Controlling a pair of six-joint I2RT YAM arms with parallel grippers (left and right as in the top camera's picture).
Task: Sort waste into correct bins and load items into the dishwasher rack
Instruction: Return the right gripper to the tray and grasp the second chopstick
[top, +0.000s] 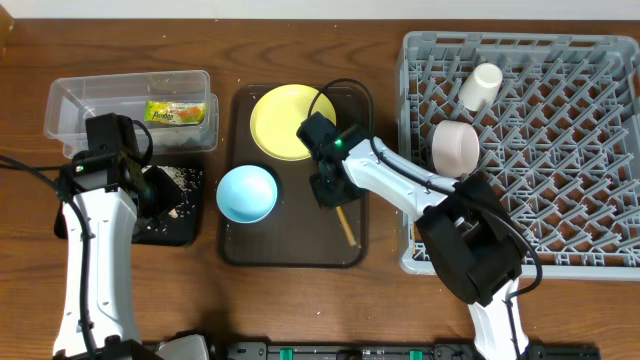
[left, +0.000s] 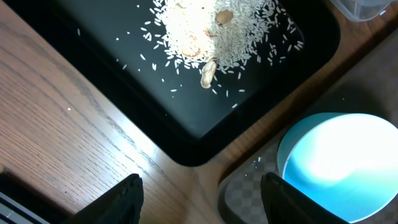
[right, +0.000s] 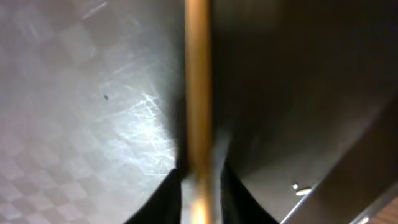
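My right gripper (top: 327, 190) is down on the brown serving tray (top: 290, 245), closing on the wooden chopsticks (top: 346, 226). In the right wrist view the chopsticks (right: 198, 93) run up from between the fingers of the right gripper (right: 200, 199), blurred. My left gripper (top: 160, 190) hangs open over the black tray (top: 160, 232), which holds rice scraps (left: 211, 31). The left gripper (left: 202, 199) has nothing between its fingers. The light blue bowl (top: 246, 193) and yellow plate (top: 285, 122) sit on the serving tray. The wrapper (top: 175, 112) lies in the clear box (top: 80, 105).
The grey dishwasher rack (top: 560, 200) fills the right side, with a white cup (top: 481, 87) and a white bowl (top: 455, 146) in its left part. The right arm's base stands at the rack's front left corner. Bare wood lies around the trays.
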